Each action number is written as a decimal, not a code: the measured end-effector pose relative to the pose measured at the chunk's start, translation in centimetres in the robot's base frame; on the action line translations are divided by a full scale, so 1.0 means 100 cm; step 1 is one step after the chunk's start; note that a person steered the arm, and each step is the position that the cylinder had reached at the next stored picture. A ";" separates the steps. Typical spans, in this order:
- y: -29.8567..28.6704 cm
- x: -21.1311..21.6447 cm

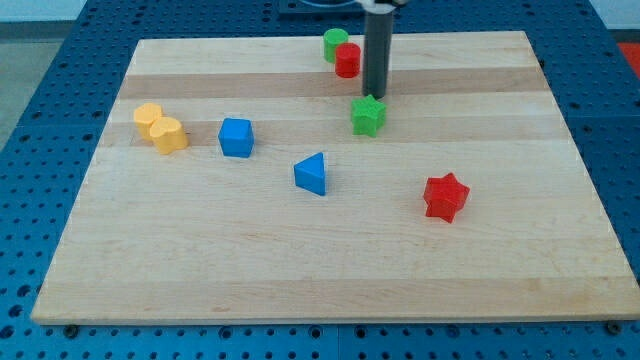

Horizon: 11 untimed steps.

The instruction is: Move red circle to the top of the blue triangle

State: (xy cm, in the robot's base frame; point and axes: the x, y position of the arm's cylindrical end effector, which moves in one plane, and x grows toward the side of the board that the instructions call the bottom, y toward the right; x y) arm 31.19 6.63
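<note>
The red circle stands near the board's top edge, touching a green circle on its upper left. The blue triangle lies near the board's middle, well below the red circle. My tip is down on the board just right of and below the red circle, right above the green star.
A red star lies to the right of the blue triangle. A blue cube sits to the triangle's upper left. Two yellow blocks sit together at the view's left. The wooden board rests on a blue perforated table.
</note>
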 end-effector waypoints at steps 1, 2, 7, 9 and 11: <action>0.014 -0.022; 0.014 -0.086; -0.097 0.009; -0.112 0.118; -0.137 0.075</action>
